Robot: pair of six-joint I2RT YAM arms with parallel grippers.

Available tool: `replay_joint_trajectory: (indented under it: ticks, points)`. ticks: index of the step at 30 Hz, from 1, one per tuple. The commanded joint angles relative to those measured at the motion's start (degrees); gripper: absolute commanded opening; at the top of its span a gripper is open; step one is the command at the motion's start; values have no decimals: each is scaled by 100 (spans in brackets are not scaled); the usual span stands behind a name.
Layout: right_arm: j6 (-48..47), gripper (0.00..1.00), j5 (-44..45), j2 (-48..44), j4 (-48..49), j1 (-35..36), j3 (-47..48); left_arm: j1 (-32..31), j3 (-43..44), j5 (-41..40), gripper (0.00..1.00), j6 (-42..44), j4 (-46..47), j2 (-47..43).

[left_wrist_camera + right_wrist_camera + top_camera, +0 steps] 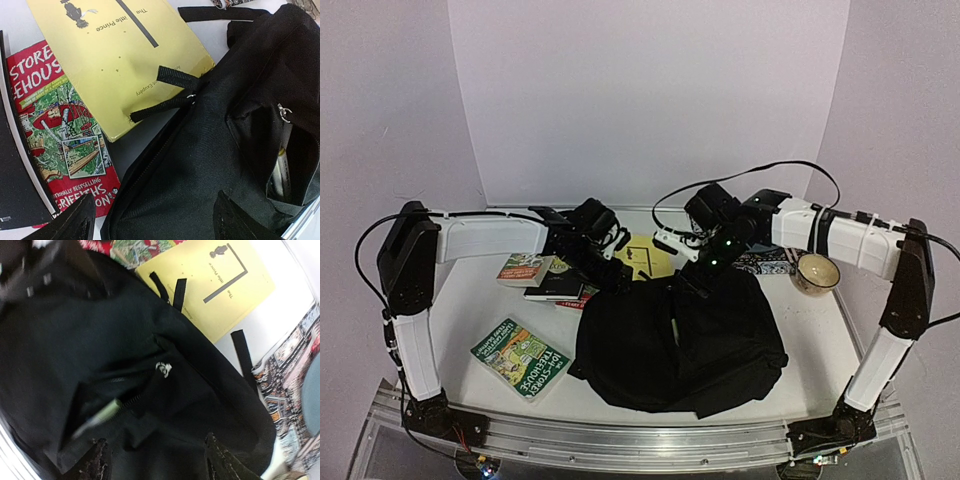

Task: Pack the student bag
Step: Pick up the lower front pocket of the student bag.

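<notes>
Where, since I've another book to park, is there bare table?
Bare table lies between the green book and the book stack, left of the student bag, and right of the bag, nearer than the bowl. Crowded: the far middle, around the yellow book.

Left arm (480,235) and right arm (840,237) fold inward, left gripper (155,222) and right gripper (160,460) tilted down, jaws apart.
</notes>
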Motion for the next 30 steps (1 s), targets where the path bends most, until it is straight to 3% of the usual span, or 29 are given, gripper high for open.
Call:
replay_joint_trajectory:
  ticks: [1, 10, 18, 30]
  points:
    - [-1094, 63, 272, -222, 54, -2, -354, 16, -93, -107, 82, -148, 131, -362]
    - [-1495, 57, 128, -60, 1156, -13, -720, 16, -315, -72, 81, -287, 223, -463]
    - [-1683, 48, 340, 414, 1367, -15, -659, 16, -576, -92, 81, -368, 319, -617]
    - [-1625, 47, 486, 672, 2143, -5, -965, 17, -720, 7, 81, -386, 439, -716]
